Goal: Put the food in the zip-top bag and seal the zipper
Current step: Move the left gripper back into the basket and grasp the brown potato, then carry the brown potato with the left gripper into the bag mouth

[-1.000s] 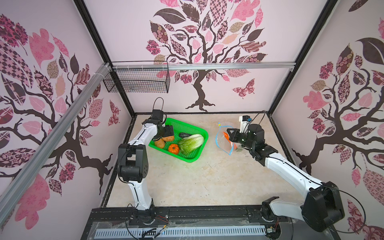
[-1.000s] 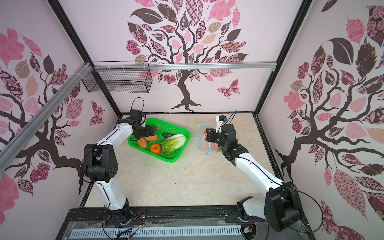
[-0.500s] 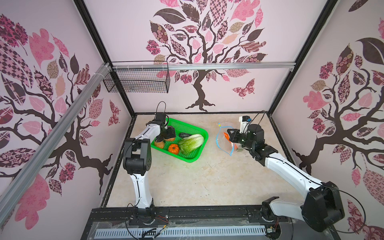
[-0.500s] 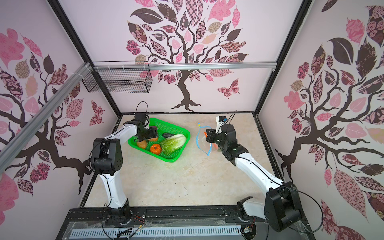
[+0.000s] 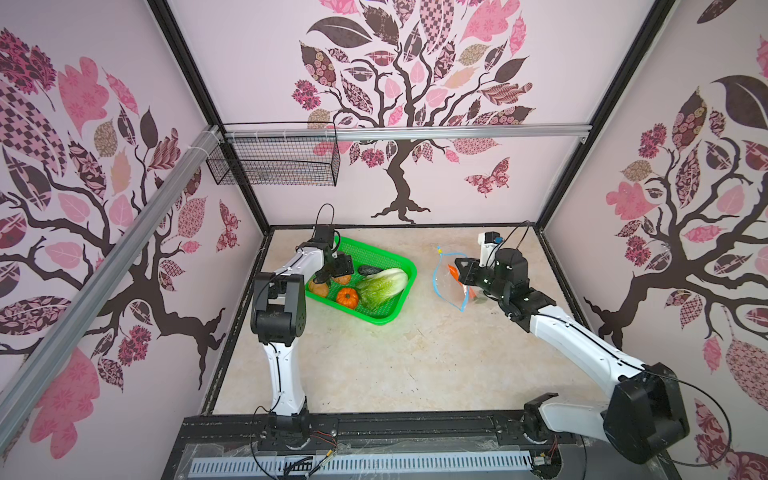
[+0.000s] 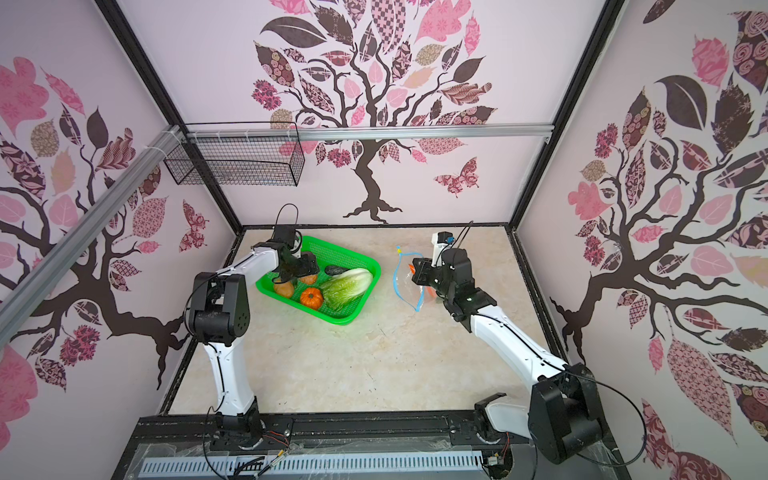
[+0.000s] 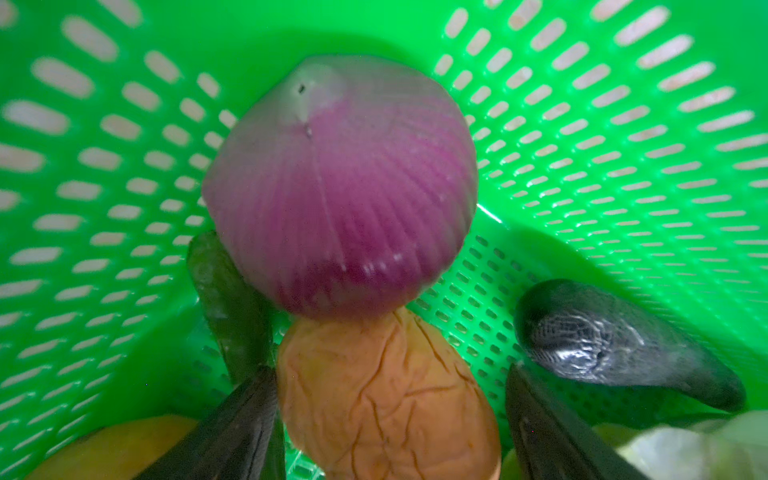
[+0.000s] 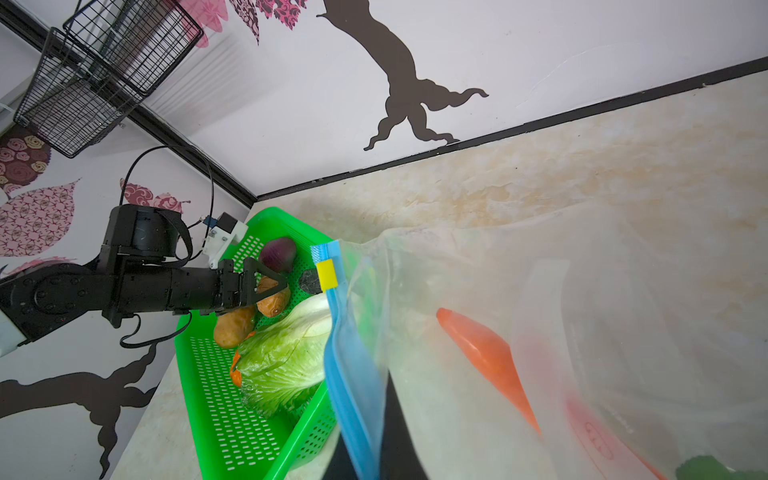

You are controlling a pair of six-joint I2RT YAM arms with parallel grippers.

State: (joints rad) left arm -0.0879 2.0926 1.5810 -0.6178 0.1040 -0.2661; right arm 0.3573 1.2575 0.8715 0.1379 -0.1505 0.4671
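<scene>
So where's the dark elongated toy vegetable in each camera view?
In a top view: dark elongated toy vegetable, just behind the green-white leafy cabbage.
In a top view: same spot.
Left wrist: near the wrinkled tan potato, at.
Right wrist: partly behind the yellow zipper tab, at.
Shared landmark: the bright green plastic mesh basket holding it.

The left hand (image 7: pixel 390 372) pushes deeper into the basket (image 7: pixel 623 166), its open fingers now straddling a potato (image 7: pixel 386 399).

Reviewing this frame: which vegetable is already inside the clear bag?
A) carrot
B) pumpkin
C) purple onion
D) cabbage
A: the orange carrot shows through the zip-top bag, while the cabbage, onion and pumpkin lie in the green basket.
</scene>
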